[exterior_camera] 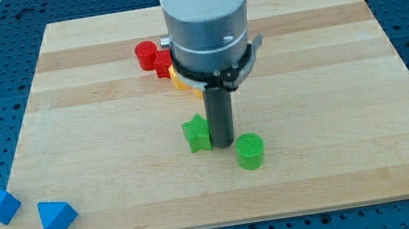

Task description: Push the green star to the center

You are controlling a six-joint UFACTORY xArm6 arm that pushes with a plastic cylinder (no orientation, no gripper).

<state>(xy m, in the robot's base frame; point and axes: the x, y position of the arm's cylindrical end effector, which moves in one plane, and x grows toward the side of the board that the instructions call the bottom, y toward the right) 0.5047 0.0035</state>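
While sitting near the board's middle, green star (197, 133): touching my tip (225, 144) on its right.
Green cylinder (250, 152): lying just below-right of my tip.
Gripper: none fitted, only a rod.

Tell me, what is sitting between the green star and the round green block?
My tip, the dark rod's lower end, stands between the green star and the green cylinder, close against the star's right side. The camera view shows blue, red and yellow pieces elsewhere.
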